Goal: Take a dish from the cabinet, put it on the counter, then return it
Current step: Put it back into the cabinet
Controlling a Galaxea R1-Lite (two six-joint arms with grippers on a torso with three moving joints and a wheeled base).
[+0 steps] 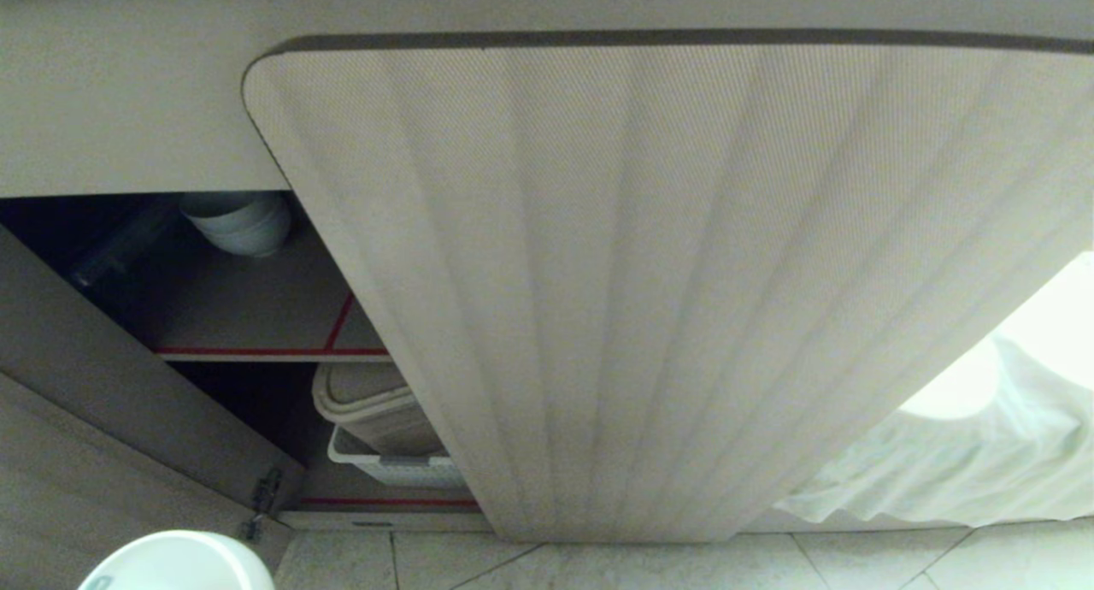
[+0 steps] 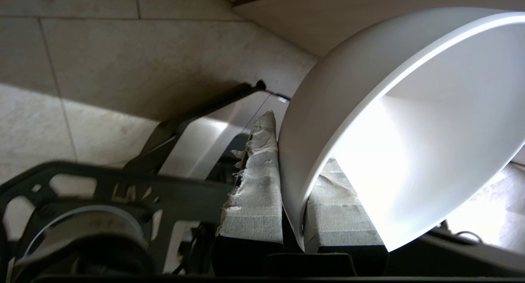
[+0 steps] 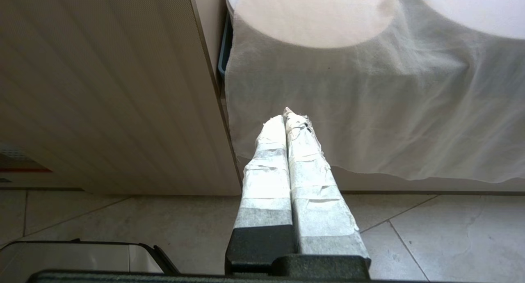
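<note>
Bowl [image 2: 393, 123] is clamped by its rim in the left gripper [image 2: 293, 209], one taped finger [image 2: 254, 192] outside the wall, one inside; an edge pinch is probably the only grip a wide bowl allows. It hangs over the floor tiles [image 2: 102, 69], below the open cabinet [image 1: 102, 351], at the head view's bottom-left corner.

Upper shelf [image 1: 248, 316], red-edged: stacked white bowls [image 1: 239, 222] at the back. Lower shelf: lidded beige bin [image 1: 376, 410] over a white basket [image 1: 393, 466].

Right gripper [image 3: 289, 123] is parked with fingers pressed together, empty, near the ribbed door [image 3: 102, 90] and a white cloth [image 3: 369, 110].
</note>
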